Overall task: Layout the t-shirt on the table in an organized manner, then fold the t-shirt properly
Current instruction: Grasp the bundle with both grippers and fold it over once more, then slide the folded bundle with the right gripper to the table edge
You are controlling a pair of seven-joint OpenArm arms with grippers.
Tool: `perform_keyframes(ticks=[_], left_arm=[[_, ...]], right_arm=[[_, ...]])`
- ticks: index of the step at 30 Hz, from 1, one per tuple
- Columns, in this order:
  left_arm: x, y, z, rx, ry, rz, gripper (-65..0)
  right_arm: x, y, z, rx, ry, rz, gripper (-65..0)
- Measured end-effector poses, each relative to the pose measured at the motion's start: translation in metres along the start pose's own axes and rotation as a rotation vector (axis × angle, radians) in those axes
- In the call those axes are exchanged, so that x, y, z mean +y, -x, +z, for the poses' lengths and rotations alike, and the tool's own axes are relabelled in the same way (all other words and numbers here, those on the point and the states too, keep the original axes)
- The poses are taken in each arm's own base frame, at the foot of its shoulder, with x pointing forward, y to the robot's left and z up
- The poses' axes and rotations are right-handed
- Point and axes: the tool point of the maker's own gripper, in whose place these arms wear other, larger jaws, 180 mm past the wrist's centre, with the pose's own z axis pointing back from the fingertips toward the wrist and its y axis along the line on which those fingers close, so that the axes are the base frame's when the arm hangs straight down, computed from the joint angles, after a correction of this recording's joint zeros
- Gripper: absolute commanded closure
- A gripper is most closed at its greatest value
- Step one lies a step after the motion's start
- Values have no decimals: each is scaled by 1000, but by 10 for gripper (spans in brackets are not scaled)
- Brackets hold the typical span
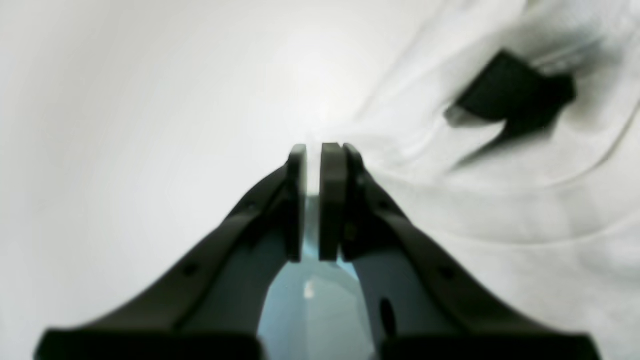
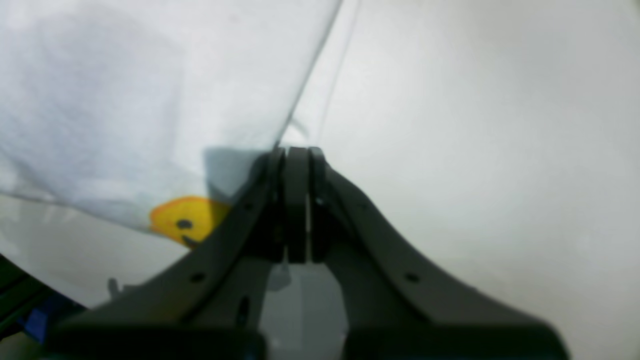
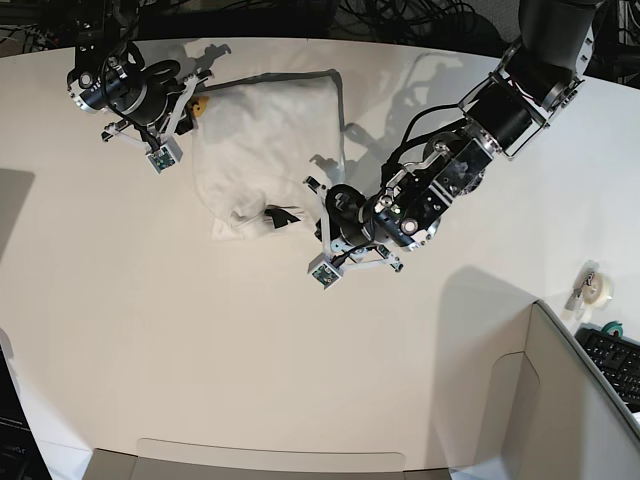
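Observation:
The white t-shirt [image 3: 268, 140] lies bunched and creased at the back middle of the white table [image 3: 200, 350]. My right gripper [image 3: 193, 106] is at its far left corner, shut on the hem. In the right wrist view the t-shirt [image 2: 125, 100] hangs taut from that gripper [image 2: 296, 150], with a yellow print [image 2: 187, 220] showing on the upper side. My left gripper [image 3: 290, 220] is at the shirt's near edge. In the left wrist view its jaws [image 1: 315, 147] stand almost shut and folds of the t-shirt [image 1: 500, 210] run into the tips. A small black tag-like thing [image 1: 515, 95] lies on the cloth.
A tape roll [image 3: 597, 288] and a keyboard [image 3: 615, 362] sit at the right edge. Grey cardboard box walls [image 3: 560, 400] stand at the front right and along the front edge [image 3: 270, 462]. Cables lie behind the table's far edge.

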Motion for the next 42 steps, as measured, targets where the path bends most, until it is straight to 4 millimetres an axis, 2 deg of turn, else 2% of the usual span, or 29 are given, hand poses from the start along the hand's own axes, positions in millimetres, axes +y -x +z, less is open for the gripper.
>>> perform_keyframes(ticks=[3, 6, 8, 11, 15, 17, 19, 21, 25, 31, 34, 36, 40, 42], left_arm=[[20, -24, 23, -122, -33, 103, -44], [36, -50, 52, -271, -62, 218, -44], [38, -53, 61, -309, -66, 240, -44], [41, -35, 70, -309, -71, 264, -44], [53, -2, 94, -319, -139, 347, -44], [55, -1, 110, -361, -156, 362, -44], [58, 7, 123, -393, -176, 393, -44], [66, 28, 129, -378, -214, 446, -44], [71, 76, 129, -276, -267, 517, -42], [70, 105, 133, -251, -283, 579, -42], [76, 118, 137, -229, -319, 596, -41], [77, 119, 138, -229, -322, 592, -41], [66, 123, 132, -214, -288, 603, -41], [67, 126, 130, -204, -288, 612, -41]], right_arm=[[-5, -3, 1, -10, 13, -12, 0], [-31, -7, 10, -38, 81, -68, 0], [-51, -11, 17, -65, 136, -108, 0], [-91, -19, 37, -117, 243, -173, 0], [-140, -26, 68, -189, 382, -256, 0], [-146, -28, 74, -174, 401, -269, 0], [-145, -43, 81, -186, 406, -244, 0], [-133, -70, 84, -238, 396, -197, 0], [-85, -103, 56, -285, 240, -147, 0], [-56, -134, 46, -336, 176, -118, 0], [-17, -143, 32, -342, 71, -100, 0], [6, -148, 25, -340, 19, -71, 0], [54, -155, 14, -333, -92, -112, 0], [74, -153, 10, -318, -142, -117, 0]])
